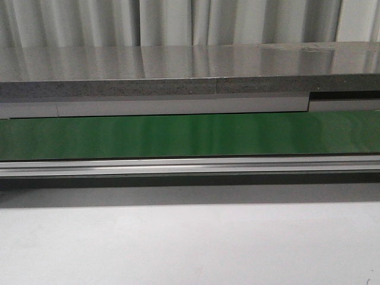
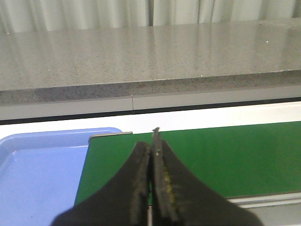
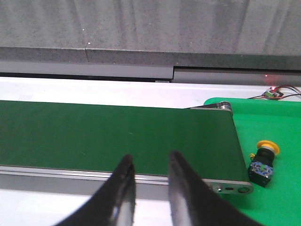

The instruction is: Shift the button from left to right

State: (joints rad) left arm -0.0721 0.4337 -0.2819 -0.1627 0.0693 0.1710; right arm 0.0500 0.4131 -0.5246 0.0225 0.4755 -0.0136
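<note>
The button (image 3: 263,161) was seen lying on the green tray (image 3: 282,141) just past the belt (image 3: 117,134) end. The left gripper (image 2: 153,174) jaws were pressed together; the right gripper (image 3: 149,181) jaws stood apart, empty. A careless reach might knock the button over.

even indoor light; glare on belt (image 1: 190,138); frames slightly soft.
</note>
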